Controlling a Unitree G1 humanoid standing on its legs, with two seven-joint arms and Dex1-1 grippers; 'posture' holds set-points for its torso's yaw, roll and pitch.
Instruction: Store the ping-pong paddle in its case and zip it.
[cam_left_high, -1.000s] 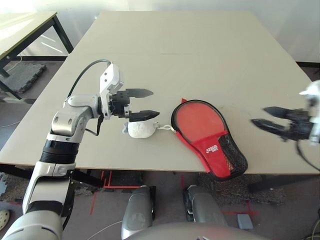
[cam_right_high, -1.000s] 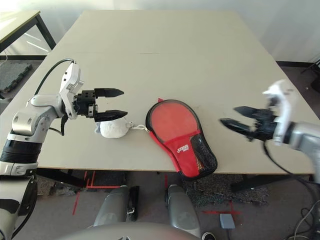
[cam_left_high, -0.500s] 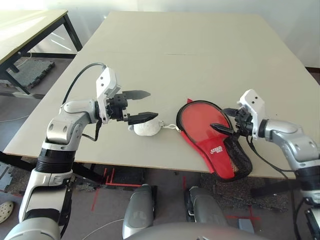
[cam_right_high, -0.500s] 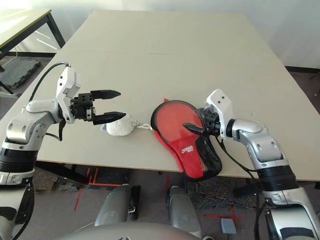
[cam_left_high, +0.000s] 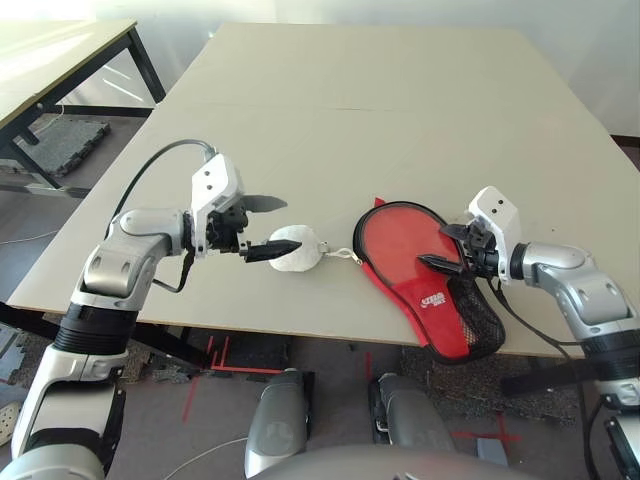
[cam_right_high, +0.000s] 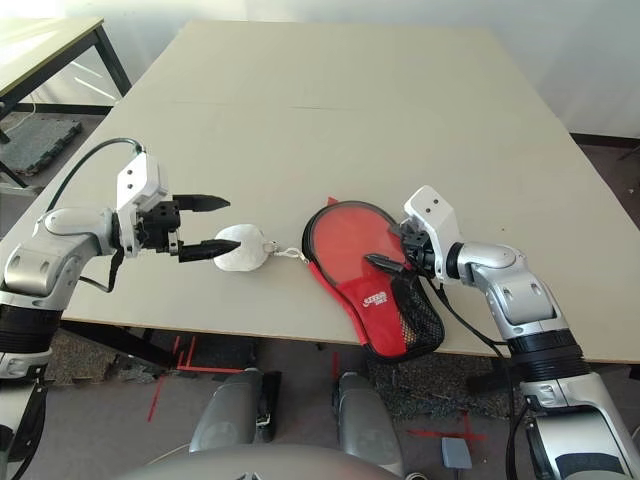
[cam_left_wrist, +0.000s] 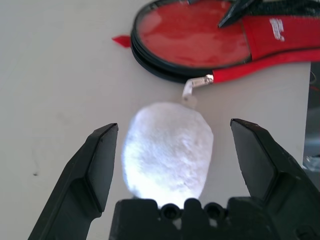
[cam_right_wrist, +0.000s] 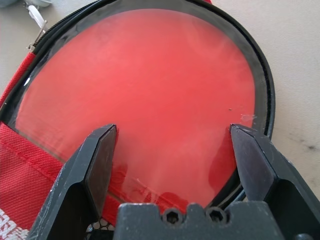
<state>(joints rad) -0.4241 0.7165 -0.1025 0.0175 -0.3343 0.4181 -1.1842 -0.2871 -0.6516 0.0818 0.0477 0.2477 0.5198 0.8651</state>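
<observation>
Now the ping-pong paddle lies inside the unzipped case near the table's front edge. Left gripper spread wide above the fluffy charm; right gripper spread wide over the paddle face.

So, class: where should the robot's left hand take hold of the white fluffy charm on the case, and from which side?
Grip the white fluffy charm across its rounded body, coming from the robot's left. It lies on the table below the left hand's open fingers, and its clip end points away toward the case, so the far side is probably more awkward.
</observation>
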